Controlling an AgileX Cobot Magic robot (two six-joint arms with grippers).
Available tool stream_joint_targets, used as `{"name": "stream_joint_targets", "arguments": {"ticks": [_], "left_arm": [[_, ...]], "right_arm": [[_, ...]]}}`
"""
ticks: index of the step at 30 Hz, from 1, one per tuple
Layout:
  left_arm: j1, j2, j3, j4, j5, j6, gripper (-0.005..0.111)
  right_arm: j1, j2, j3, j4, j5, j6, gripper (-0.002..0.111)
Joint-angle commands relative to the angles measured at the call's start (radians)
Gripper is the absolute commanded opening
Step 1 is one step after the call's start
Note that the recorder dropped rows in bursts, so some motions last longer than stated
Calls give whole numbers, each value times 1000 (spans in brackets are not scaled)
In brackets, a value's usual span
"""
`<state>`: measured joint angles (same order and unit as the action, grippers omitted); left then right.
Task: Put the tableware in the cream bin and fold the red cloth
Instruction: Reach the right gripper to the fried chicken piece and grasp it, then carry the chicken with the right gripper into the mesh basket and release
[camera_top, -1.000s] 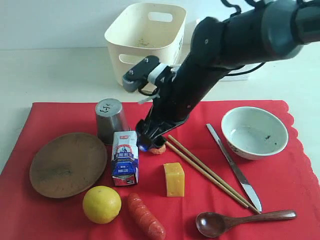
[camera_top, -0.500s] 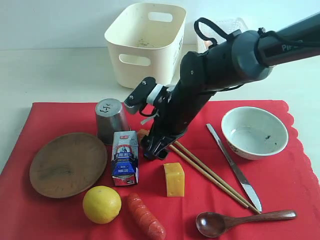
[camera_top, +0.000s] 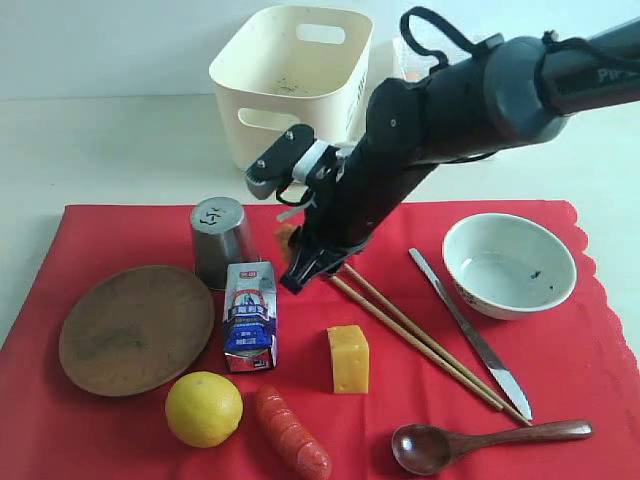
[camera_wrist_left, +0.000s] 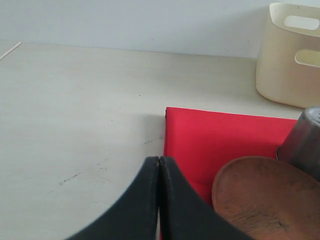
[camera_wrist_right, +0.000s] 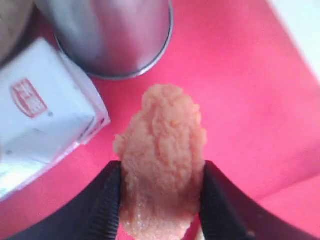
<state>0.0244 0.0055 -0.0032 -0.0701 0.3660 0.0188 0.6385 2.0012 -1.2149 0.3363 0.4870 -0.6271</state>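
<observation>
Right wrist view: right claw (camera_wrist_right: 161, 200) gripped a pink lump (camera_wrist_right: 162, 145) above the red cloth (camera_wrist_right: 240, 75), with the steel cup (camera_wrist_right: 112, 35) just beside it. Left claw (camera_wrist_left: 159, 200), closed on nothing, lay farther from the cup.

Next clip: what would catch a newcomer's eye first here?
The right gripper, on a dark arm stretched over the red cloth, clamps a lumpy pinkish-orange food piece near the steel cup and milk carton. The plate, bowl and spoon lie on the cloth, the cream bin behind.
</observation>
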Motion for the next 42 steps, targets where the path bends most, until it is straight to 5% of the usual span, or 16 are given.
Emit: {"name": "stream_joint_targets", "arguments": {"ticks": [1, 9, 17, 27, 31, 42], "left_arm": [[-6, -5, 3, 2, -12, 5, 2], [-6, -5, 3, 2, -12, 5, 2], [-6, -5, 3, 2, -12, 5, 2], [-6, -5, 3, 2, -12, 5, 2], [-6, -5, 3, 2, -12, 5, 2], [-6, -5, 3, 2, -12, 5, 2]], "right_arm": [[1, -75, 0, -7, -3, 30, 0], [-25, -190, 0, -172, -8, 253, 0], [-175, -231, 0, -290, -40, 448, 0], [-380, -143, 0, -290, -415, 606, 0], [-409, -82, -3, -280, -569, 627, 0], [-417, 35, -134, -194, -542, 627, 0]]}}
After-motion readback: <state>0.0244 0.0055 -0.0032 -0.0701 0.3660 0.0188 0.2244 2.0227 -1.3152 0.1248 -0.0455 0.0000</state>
